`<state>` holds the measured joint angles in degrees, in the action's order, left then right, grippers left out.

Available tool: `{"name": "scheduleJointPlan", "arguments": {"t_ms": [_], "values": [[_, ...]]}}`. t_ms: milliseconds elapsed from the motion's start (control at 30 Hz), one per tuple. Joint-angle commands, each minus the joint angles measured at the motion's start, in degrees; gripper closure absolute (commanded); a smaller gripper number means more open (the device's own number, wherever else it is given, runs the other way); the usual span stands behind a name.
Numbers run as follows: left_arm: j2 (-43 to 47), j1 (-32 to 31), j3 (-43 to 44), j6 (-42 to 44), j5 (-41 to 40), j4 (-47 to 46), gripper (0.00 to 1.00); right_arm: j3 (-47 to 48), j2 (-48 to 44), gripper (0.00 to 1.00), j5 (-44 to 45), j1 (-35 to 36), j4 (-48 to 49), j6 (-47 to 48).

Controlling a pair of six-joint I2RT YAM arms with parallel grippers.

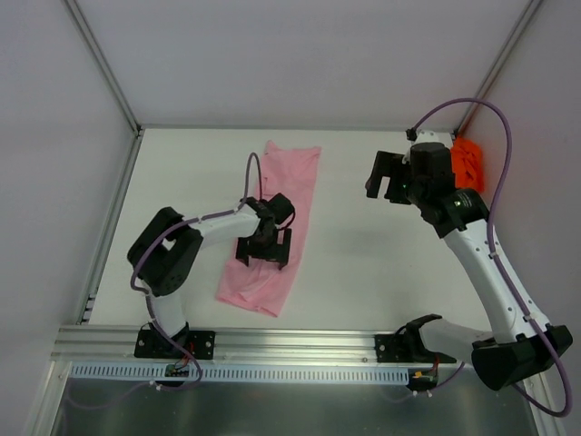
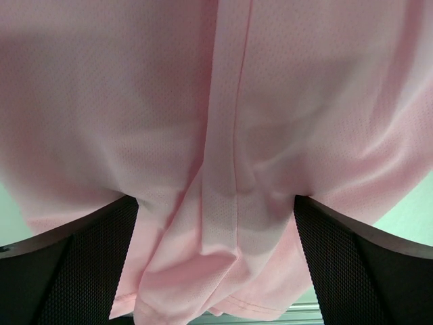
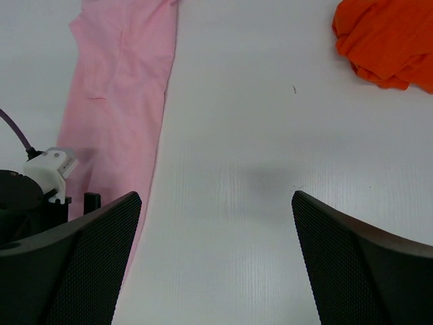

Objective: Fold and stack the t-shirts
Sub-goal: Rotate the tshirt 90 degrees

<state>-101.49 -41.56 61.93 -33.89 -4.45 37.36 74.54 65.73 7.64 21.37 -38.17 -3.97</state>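
From above, the pink t-shirt (image 1: 295, 177) lies on the table (image 1: 363, 263) as a long thin strip. It runs from the middle of the far edge toward the near left corner. The left gripper (image 1: 263, 252) rests on its near half. The orange t-shirt (image 1: 467, 163) sits in a crumpled heap in the far right corner. The right gripper (image 1: 386, 177) hangs over bare table near it.

The left wrist view is full of pink cloth, with a seam (image 2: 237, 135) down the middle. The jaws are wide apart and hold nothing. They touch the cloth.

In the right wrist view, the jaws are also wide apart, with only table under them.

I think the pink shirt is half folded. Next, the left gripper should pinch one end and bring it over the other.
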Motion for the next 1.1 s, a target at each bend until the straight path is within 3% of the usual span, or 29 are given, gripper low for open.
{"name": "scheduleJointPlan", "arguments": {"t_ms": [0,100,400,533,767,867,1067], "values": [[-12.29,-3.00,7.13,-9.42,1.45,-3.36,0.01,0.51,1.15,0.04,-0.60,-2.46,2.22,-1.83],[-17.49,-4.05,15.04,-11.54,1.12,0.77,0.01,0.95,2.29,0.04,-2.10,-3.95,2.40,-1.40],[-20.67,-7.22,33.05,-14.27,-2.75,8.94,0.01,0.78,5.98,0.04,-6.58,-5.46,4.42,-0.78],[-17.70,-7.57,34.22,-14.97,-4.08,11.50,0.01,2.96,8.70,0.04,-10.09,-5.46,5.74,-1.31],[0.49,-7.66,25.63,-16.56,-7.06,12.21,0.01,4.74,10.82,0.03,-17.57,-5.54,6.88,-0.95],[7.17,-7.57,16.32,-17.88,-7.86,9.23,0.01,2.63,9.50,0.04,-17.83,-5.54,7.23,-1.04],[22.09,-7.57,-5.04,-13.14,-0.75,-7.70,0.01,-13.87,3.81,0.03,-25.74,-3.98,9.51,-5.52]]}}
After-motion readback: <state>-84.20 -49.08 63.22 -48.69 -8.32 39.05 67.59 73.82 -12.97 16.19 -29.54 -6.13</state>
